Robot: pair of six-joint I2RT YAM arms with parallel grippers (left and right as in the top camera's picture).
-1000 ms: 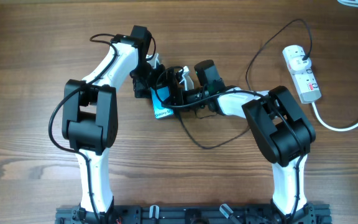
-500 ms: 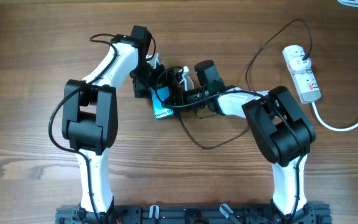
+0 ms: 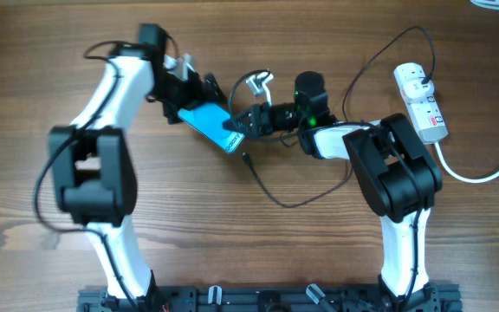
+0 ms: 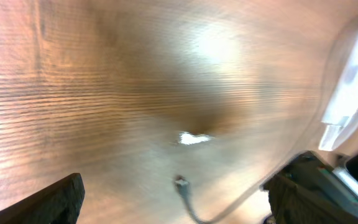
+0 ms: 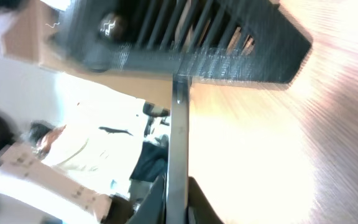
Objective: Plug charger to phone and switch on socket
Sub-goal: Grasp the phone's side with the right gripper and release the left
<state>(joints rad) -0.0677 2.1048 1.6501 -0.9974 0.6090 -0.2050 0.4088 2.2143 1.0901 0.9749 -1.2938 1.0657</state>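
My left arm has swung out and up to the left since a second ago, and the phone has gone up-left with it, out from under the two wrists. The phone now shows slantwise between my claws. My left claw sits at its upper end. The left wrist view shows what the overhead cannot: its fingers are spread wide, with only blurred wood and the plug tip between them, so it is released. My right claw meets the phone's lower end, and its own camera shows a thin edge pinched between the fingers, so I take it as grasping the phone.

From above the plug tip lies on bare wood just below, apart from the phone. I count one phone, one charger looping right to its adapter, one socket, and one thick white cord. The table is brown, grained wood. Only the right wrist view shows the room, with a blurred person in pale clothes.
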